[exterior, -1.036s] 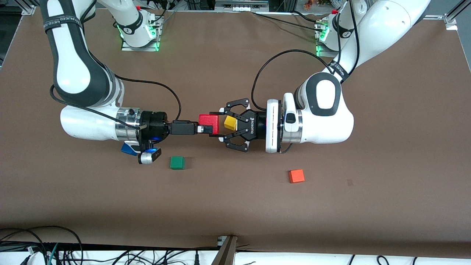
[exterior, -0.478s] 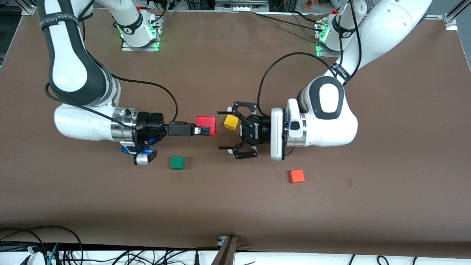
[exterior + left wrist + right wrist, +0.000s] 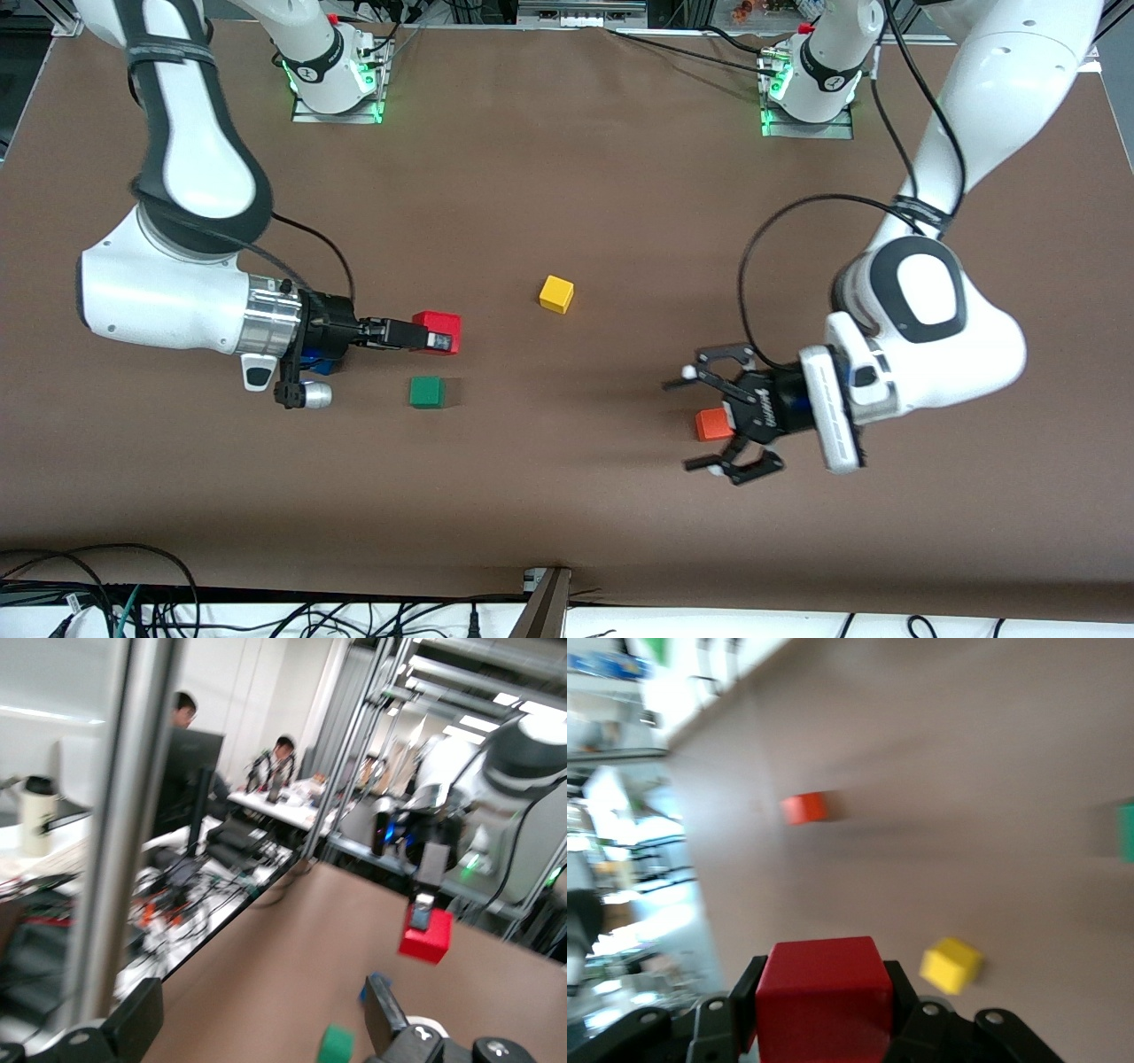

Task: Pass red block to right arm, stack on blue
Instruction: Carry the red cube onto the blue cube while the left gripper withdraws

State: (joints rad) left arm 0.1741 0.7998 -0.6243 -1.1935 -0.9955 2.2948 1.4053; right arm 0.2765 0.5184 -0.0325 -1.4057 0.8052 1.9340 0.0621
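The right gripper (image 3: 436,335) is clamped on the red block (image 3: 438,331), its slim black fingers pressed against two opposite faces of the cube and holding it up off the brown table (image 3: 567,496), toward the right arm's end. In the right wrist view the red block (image 3: 822,997) sits squarely between the two finger pads (image 3: 749,992).

The blue block (image 3: 319,363) is mostly hidden under the right arm's wrist, with only a small patch of bright blue showing beside the wrist camera; it lies on the table toward the right arm's end. The green block (image 3: 426,392) rests on the table just beside the held red block and nearer to the front camera. The yellow block (image 3: 556,293) lies near the middle of the table, well apart from both grippers.

The left gripper (image 3: 709,418), a black open-linkage claw, has its fingers spread wide apart and holds nothing. It hangs over the table at the left arm's end, with the orange block (image 3: 711,424) showing between its spread fingers in the front view; whether it touches that block cannot be told.
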